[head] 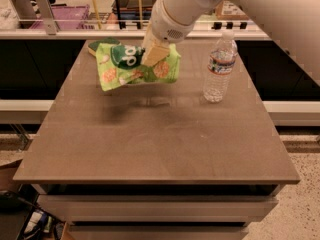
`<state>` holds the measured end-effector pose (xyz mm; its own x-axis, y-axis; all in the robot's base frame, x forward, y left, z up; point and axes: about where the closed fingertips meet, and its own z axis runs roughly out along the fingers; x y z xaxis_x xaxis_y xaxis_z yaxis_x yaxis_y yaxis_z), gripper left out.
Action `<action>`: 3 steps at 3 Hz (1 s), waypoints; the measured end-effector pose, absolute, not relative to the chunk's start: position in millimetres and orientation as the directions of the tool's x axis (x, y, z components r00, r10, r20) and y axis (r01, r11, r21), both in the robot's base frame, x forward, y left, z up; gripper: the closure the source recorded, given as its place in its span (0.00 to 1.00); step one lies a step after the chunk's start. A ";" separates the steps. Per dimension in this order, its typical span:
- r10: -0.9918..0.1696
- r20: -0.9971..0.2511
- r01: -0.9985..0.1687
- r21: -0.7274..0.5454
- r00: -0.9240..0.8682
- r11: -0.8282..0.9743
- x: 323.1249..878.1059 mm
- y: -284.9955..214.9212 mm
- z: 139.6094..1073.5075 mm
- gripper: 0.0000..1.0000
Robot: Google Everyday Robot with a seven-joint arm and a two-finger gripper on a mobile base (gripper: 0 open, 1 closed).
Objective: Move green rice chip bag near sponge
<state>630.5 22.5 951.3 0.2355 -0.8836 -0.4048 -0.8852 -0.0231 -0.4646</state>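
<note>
Table point(150, 149): water bottle point(219, 69) upright on far right part. Green rice chip bag point(120, 70) left of bottle, lifted off tabletop, crumpled, shadow beneath. Gripper point(154, 55) left of bottle, fingers pinched onto bag's top middle. Sponge point(96, 45) further left of bottle, behind bag, partly hidden by it. Arm slants down from upper right, passing above bottle.
</note>
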 end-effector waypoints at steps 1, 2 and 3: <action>-0.872 -0.416 -0.878 -0.477 0.257 -0.031 655.9 22.8 963.5 1.00; -0.852 -0.446 -0.871 -0.490 0.274 -0.024 680.5 21.7 966.3 1.00; -0.824 -0.494 -0.867 -0.499 0.277 0.008 702.2 19.0 957.8 1.00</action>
